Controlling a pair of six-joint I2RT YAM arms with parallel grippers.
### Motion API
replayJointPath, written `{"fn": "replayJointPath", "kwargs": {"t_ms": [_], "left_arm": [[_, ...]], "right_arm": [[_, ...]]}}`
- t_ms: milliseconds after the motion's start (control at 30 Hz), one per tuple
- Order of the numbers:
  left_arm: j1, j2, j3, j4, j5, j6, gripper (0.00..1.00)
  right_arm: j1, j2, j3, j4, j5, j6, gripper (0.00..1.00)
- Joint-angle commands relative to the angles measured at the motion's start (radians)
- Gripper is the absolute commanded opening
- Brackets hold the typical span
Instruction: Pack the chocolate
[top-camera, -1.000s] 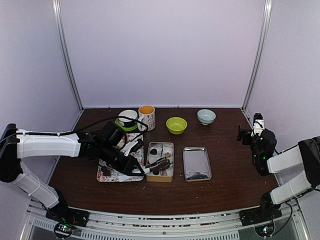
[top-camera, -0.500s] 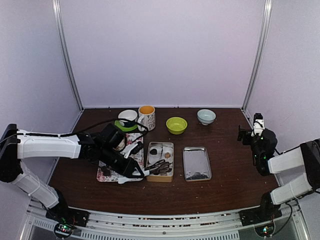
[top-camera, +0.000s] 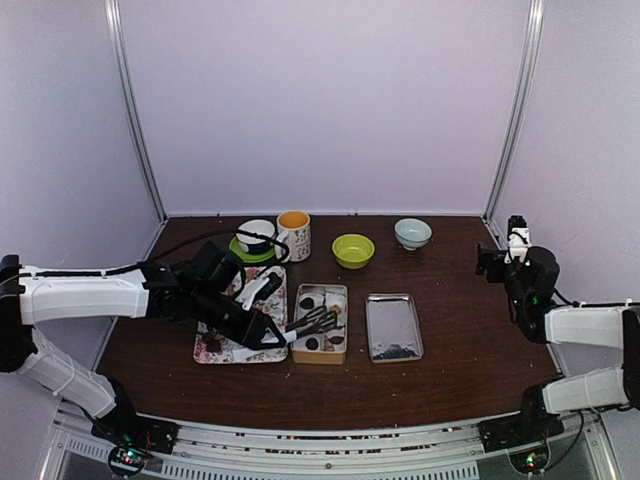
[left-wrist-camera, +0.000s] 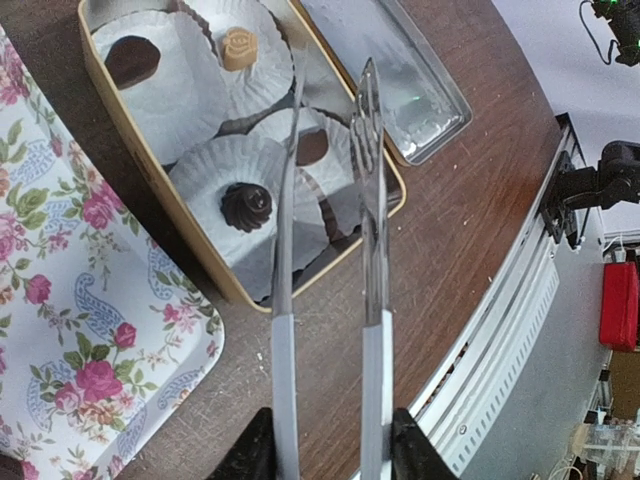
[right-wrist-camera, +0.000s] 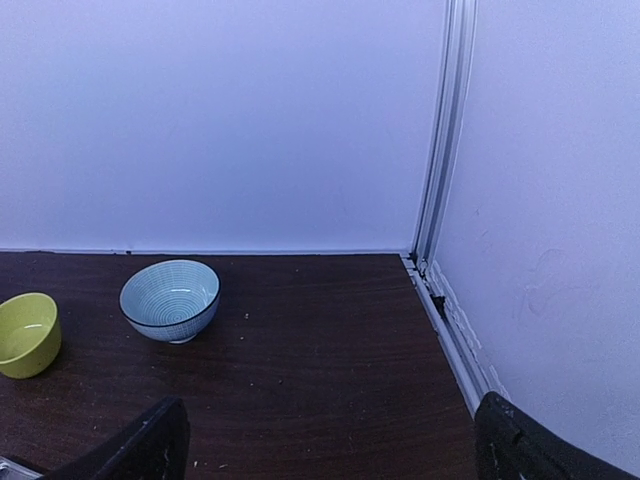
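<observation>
My left gripper (left-wrist-camera: 325, 452) is shut on the handles of slim silver tongs (left-wrist-camera: 366, 180). The two tong arms stand apart with nothing between their tips, just above a tan tin (left-wrist-camera: 240, 297) lined with white paper cups. In the cups lies the chocolate: a dark swirl (left-wrist-camera: 246, 205), a light rose-shaped piece (left-wrist-camera: 238, 47), a dark round one (left-wrist-camera: 133, 60) and a brown one (left-wrist-camera: 312, 148). From above, the tongs (top-camera: 315, 322) reach over the tin (top-camera: 343, 352). My right gripper (right-wrist-camera: 330, 450) is open and holds nothing, far off at the right wall (top-camera: 507, 256).
A floral tray (top-camera: 215, 345) lies left of the tin, and a silver tray (top-camera: 393, 318) with a few dark bits at its near end lies to its right. Behind stand a white cup on a green saucer (top-camera: 256, 236), a mug (top-camera: 294, 232), a green bowl (top-camera: 353, 250) and a blue bowl (right-wrist-camera: 170, 298).
The tong arms have spread wider over the tin as my left gripper eased its squeeze. The left arm shifted slightly. The right arm has risen a little.
</observation>
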Motion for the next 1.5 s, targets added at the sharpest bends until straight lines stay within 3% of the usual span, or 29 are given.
{"fn": "replayJointPath", "kwargs": {"t_ms": [0, 300, 633, 967, 1233, 1467], "left_arm": [[-0.004, -0.068, -0.01, 0.02, -0.054, 0.01, 0.35], [-0.004, -0.157, -0.034, -0.007, -0.154, -0.009, 0.35], [-0.001, -0.228, -0.045, -0.059, -0.294, -0.043, 0.34], [0.069, -0.362, -0.116, -0.139, -0.419, -0.106, 0.35], [0.124, -0.402, -0.161, -0.191, -0.465, -0.137, 0.35], [0.135, -0.394, -0.206, -0.171, -0.477, -0.145, 0.34]], "right_arm": [[0.038, -0.038, 0.082, -0.2, -0.006, 0.0, 1.0], [0.094, -0.105, 0.174, -0.506, -0.076, 0.013, 1.0], [0.156, -0.118, 0.293, -0.824, -0.064, 0.147, 1.0], [0.166, -0.048, 0.344, -0.941, -0.012, 0.348, 1.0], [0.199, 0.037, 0.432, -1.093, -0.169, 0.359, 1.0], [0.298, 0.092, 0.459, -1.157, -0.141, 0.389, 1.0]]}}
